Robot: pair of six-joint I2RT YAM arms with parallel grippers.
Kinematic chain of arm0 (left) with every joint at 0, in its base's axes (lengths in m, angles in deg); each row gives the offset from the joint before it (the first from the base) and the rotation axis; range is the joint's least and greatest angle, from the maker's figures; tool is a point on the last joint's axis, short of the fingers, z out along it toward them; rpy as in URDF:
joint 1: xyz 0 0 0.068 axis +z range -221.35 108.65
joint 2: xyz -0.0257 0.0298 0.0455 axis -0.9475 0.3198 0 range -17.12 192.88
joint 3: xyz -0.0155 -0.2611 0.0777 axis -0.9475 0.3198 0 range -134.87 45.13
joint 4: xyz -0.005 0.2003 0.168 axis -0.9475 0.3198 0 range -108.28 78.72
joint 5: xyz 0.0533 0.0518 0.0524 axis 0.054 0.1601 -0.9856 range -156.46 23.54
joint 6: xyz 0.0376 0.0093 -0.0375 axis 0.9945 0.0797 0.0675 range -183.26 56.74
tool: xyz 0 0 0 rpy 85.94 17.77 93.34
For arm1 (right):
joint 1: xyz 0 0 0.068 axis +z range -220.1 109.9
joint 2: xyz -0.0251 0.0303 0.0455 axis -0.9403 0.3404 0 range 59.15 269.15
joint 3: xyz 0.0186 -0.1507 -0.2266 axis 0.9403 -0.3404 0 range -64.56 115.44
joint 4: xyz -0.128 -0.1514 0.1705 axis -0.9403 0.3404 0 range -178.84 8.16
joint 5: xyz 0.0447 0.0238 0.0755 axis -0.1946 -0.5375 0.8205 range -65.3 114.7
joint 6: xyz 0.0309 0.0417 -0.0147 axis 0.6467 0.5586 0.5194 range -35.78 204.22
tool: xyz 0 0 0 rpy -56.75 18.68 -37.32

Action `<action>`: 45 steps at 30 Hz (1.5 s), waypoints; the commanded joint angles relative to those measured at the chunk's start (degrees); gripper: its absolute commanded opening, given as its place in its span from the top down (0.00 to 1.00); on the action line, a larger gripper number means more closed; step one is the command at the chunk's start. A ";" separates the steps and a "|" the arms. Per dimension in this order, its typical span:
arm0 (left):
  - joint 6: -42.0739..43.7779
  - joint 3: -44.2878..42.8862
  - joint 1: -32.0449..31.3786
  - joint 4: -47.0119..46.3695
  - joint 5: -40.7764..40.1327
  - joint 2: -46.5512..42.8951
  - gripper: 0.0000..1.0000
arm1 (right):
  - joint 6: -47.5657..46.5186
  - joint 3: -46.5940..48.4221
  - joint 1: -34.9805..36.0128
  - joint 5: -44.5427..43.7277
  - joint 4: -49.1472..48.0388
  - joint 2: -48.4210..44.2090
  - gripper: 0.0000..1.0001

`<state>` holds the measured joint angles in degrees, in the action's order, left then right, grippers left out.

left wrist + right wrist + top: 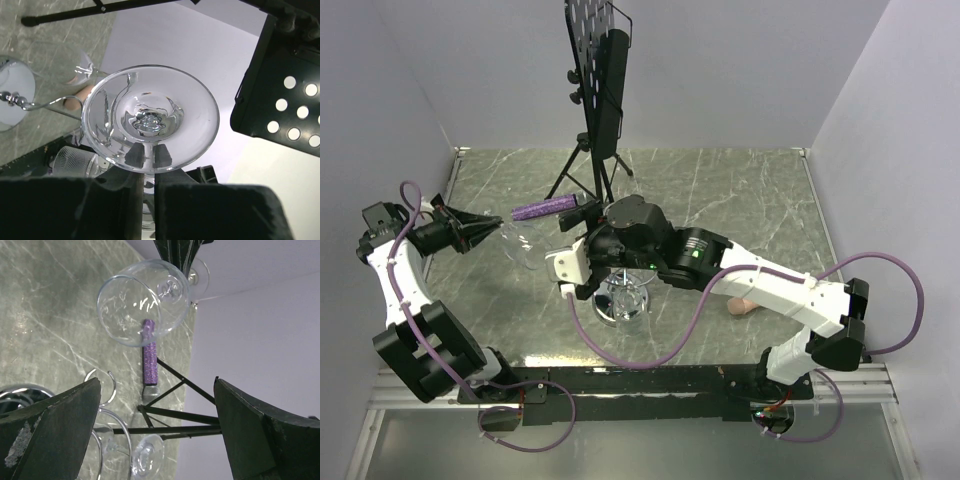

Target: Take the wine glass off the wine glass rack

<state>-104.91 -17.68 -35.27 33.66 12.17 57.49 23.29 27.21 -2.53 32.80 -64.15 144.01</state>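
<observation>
Left gripper (148, 156) tight around wine glass (150, 119) stem.

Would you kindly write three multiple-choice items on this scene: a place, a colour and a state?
1. Where is the clear wine glass?
A) flat on the table
B) clamped by its stem in the left gripper
C) balanced on the music stand

2. What colour is the textured cylinder?
A) purple
B) red
C) yellow

3. How is the right gripper?
A) shut on the glass
B) shut, empty
C) wide open

Answers:
1 B, its fingers pinch the stem.
2 A, it is plainly purple in the right wrist view.
3 C, a wide gap separates its fingers.
</observation>
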 commanded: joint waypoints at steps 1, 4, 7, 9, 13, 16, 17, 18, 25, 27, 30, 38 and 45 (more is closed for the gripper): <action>-2.74 1.54 0.40 4.48 1.27 0.10 0.99 | -0.51 0.69 0.90 -0.19 -3.95 1.53 0.00; -1.95 1.55 0.49 5.97 1.00 0.27 0.99 | -1.12 -0.09 1.07 -0.98 -6.48 2.76 0.00; -1.33 1.37 0.49 7.38 0.74 0.27 0.99 | -2.44 0.16 1.25 -0.72 -7.20 4.43 0.00; -1.07 1.37 0.49 7.91 0.74 0.27 0.99 | -2.79 0.78 1.42 -0.89 -7.72 5.83 0.00; -0.98 2.42 0.57 8.88 0.12 -0.08 0.99 | -2.79 2.36 1.95 -2.47 -10.70 8.82 0.00; -1.07 3.48 0.49 9.14 0.21 -0.52 0.99 | -2.53 3.24 2.13 -2.47 -12.29 10.76 0.00; -0.89 3.83 0.49 9.31 0.12 -0.69 0.99 | -2.44 3.07 2.13 -2.73 -14.04 11.11 0.00; -0.72 3.92 0.49 9.58 0.03 -0.87 0.99 | -2.53 2.63 2.21 -2.91 -14.84 11.38 0.00; -0.36 4.97 0.49 10.64 -0.41 -1.31 0.99 | -1.92 2.28 2.30 -3.27 -21.78 12.70 0.00; -0.36 4.71 0.49 10.64 -0.41 -1.22 0.99 | -2.27 2.54 2.30 -2.65 -21.88 13.22 0.00; -0.19 4.54 0.57 10.81 -0.41 -1.13 0.99 | -2.27 3.24 2.22 -1.86 -21.35 13.93 0.00; -0.19 4.45 0.57 11.07 -0.58 -0.78 0.99 | -2.53 3.60 1.86 0.95 -20.65 14.37 0.00; 0.16 4.62 0.49 11.34 -0.58 -1.22 0.99 | -2.97 3.95 1.86 2.53 -21.61 14.72 0.00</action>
<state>-104.43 -12.33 -34.79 42.89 10.16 57.90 21.24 28.13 -0.52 32.78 -81.59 158.76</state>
